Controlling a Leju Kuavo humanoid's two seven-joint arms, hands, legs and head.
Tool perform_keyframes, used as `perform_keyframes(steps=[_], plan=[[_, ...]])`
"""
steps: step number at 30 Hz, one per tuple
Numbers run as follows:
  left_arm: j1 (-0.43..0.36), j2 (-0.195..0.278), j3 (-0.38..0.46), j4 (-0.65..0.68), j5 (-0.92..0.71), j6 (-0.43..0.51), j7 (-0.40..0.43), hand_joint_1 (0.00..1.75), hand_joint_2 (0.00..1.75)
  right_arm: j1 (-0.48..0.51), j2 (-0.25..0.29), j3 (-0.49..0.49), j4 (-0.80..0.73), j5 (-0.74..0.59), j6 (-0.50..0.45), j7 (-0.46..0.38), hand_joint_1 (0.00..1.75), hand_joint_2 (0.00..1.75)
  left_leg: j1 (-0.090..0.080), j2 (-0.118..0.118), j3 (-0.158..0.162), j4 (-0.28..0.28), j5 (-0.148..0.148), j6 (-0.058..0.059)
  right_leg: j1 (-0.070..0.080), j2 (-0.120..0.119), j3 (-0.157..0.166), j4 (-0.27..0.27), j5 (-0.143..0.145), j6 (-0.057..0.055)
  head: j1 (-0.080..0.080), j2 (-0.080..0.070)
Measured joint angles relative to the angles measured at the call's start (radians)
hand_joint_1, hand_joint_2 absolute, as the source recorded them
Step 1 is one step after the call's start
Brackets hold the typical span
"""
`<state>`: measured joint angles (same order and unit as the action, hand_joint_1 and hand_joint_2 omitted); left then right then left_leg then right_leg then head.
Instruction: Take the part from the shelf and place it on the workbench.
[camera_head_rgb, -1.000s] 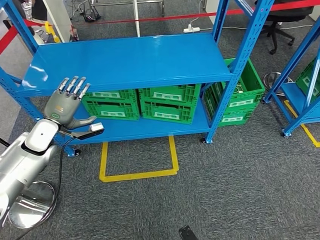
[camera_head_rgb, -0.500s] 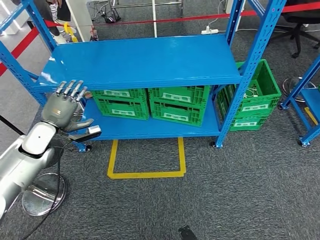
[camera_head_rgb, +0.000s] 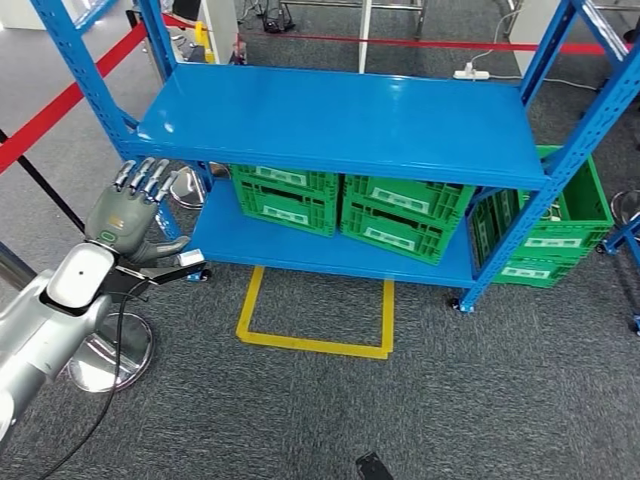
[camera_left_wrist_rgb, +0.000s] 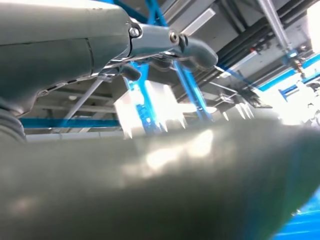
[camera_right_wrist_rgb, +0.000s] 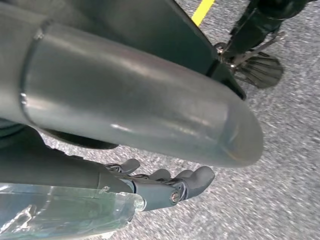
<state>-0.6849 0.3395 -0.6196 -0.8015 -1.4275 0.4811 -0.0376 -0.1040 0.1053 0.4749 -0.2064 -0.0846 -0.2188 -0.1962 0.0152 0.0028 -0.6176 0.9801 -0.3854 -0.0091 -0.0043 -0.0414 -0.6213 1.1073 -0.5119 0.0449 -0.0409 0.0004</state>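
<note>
Blue shelf (camera_head_rgb: 332, 120); left hand (camera_head_rgb: 130, 218) fingers (camera_head_rgb: 143, 176) spread (empty)

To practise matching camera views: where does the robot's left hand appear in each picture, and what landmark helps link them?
Head view: left hand at lower left, fingers spread, in front of the shelf's left end.
Left wrist view: left hand close up, fingers along the top, thumb blurred across the lower half.
Right wrist view: not in it.
Shared landmark: the blue shelf post, in the head and left wrist views.

green crates (camera_head_rgb: 343, 200) side by side on the lower level, yellow floor marking (camera_head_rgb: 317, 320), red barrier tape (camera_head_rgb: 64, 105), grey carpet (camera_head_rgb: 490, 400)
</note>
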Motion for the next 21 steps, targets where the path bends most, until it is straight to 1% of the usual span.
perform_keyframes(steps=[1,2,3,4,5,6,7,8,9,10,12,13,14,18,21], plan=[[-0.001,-0.003,0.000,0.000,0.000,0.000,0.000,0.00,1.75,0.001,0.000,0.000,0.000,-0.002,0.002,0.002,0.00,1.31,0.000,-0.004,0.000,0.000,-0.001,0.003,-0.001,0.020,-0.030,0.065,-0.030,0.002,0.003,0.000],[-0.002,-0.006,-0.001,0.000,0.000,0.000,0.000,0.00,1.75,0.003,0.000,0.000,0.000,-0.004,0.004,0.005,0.00,1.75,-0.001,-0.009,0.000,0.000,-0.001,0.006,-0.001,0.031,-0.067,0.136,-0.057,0.004,0.004,0.000],[-0.002,-0.008,-0.001,0.001,0.000,0.000,0.000,0.00,1.75,0.005,-0.001,-0.001,0.000,-0.006,0.005,0.007,0.00,1.75,-0.002,-0.014,0.000,0.001,-0.002,0.008,-0.001,0.037,-0.097,0.190,-0.071,0.005,0.005,0.000],[-0.002,-0.010,-0.002,0.002,0.000,0.000,0.000,0.00,1.75,0.006,-0.001,-0.001,0.000,-0.007,0.007,0.008,0.00,1.75,-0.003,-0.020,0.001,0.001,-0.003,0.009,-0.001,0.038,-0.113,0.210,-0.065,0.005,0.005,0.000],[-0.002,-0.012,-0.002,0.003,0.001,0.000,0.000,0.00,1.75,0.007,-0.001,-0.001,0.000,-0.009,0.009,0.010,0.00,1.75,-0.003,-0.026,0.001,0.002,-0.003,0.008,-0.001,0.039,-0.109,0.188,-0.039,0.004,0.005,0.000],[-0.002,-0.014,-0.002,0.003,0.005,0.000,0.000,0.00,1.75,0.006,-0.001,-0.002,0.000,-0.012,0.010,0.012,0.00,1.75,-0.002,-0.030,0.002,0.004,-0.005,0.008,-0.002,0.039,-0.086,0.129,0.000,0.007,0.005,0.000],[-0.004,-0.017,-0.002,0.004,0.013,-0.002,-0.001,0.00,1.75,0.005,-0.001,-0.003,0.000,-0.016,0.012,0.016,0.00,1.31,-0.001,-0.035,0.001,0.008,-0.008,0.006,-0.006,0.041,-0.056,0.057,0.035,0.015,0.005,0.000],[-0.007,-0.019,0.000,0.006,0.027,-0.007,-0.002,0.00,1.75,0.004,0.000,-0.005,0.000,-0.020,0.014,0.021,0.00,0.87,-0.002,-0.039,-0.002,0.017,-0.012,0.004,-0.011,0.045,-0.027,-0.006,0.061,0.023,0.008,0.000],[-0.010,-0.021,0.002,0.007,0.045,-0.012,-0.006,0.00,1.75,0.004,0.001,-0.008,0.000,-0.026,0.019,0.026,0.00,0.44,-0.006,-0.042,-0.006,0.025,-0.013,0.004,-0.014,0.049,-0.008,-0.045,0.071,0.022,0.009,0.000],[-0.013,-0.023,0.004,0.009,0.064,-0.017,-0.011,0.00,1.31,0.003,0.002,-0.012,0.000,-0.031,0.027,0.027,0.00,0.00,-0.010,-0.044,-0.011,0.030,-0.014,0.004,-0.016,0.052,-0.001,-0.059,0.071,0.019,0.011,0.000],[-0.017,-0.028,0.008,0.012,0.092,-0.021,-0.027,0.00,0.44,0.004,0.003,-0.019,0.000,-0.037,0.050,0.020,0.00,0.00,-0.014,-0.045,-0.015,0.028,-0.010,0.005,-0.014,0.056,-0.002,-0.058,0.070,0.001,0.010,0.000],[-0.018,-0.030,0.008,0.013,0.099,-0.021,-0.033,0.00,0.00,0.004,0.003,-0.023,0.000,-0.038,0.059,0.015,0.00,0.00,-0.013,-0.044,-0.014,0.025,-0.009,0.004,-0.013,0.058,-0.004,-0.058,0.072,0.001,0.010,0.000],[-0.019,-0.032,0.008,0.014,0.102,-0.023,-0.038,0.00,0.00,0.004,0.003,-0.025,0.000,-0.035,0.065,0.013,0.00,0.00,-0.012,-0.043,-0.014,0.023,-0.008,0.003,-0.012,0.059,-0.005,-0.058,0.072,-0.002,0.010,0.000],[-0.029,-0.037,0.005,0.022,0.099,-0.024,-0.044,0.00,0.00,0.003,0.002,-0.026,0.000,-0.017,0.073,0.039,0.00,0.00,-0.007,-0.042,-0.013,0.017,-0.006,-0.014,-0.007,0.061,-0.006,-0.058,0.072,-0.009,0.010,0.000],[-0.034,-0.039,0.003,0.028,0.096,-0.022,-0.044,0.00,0.00,0.003,0.002,-0.026,0.000,-0.018,0.080,0.045,0.00,0.00,-0.006,-0.042,-0.013,0.016,-0.005,-0.018,-0.005,0.060,-0.006,-0.058,0.072,-0.013,0.011,0.000]])
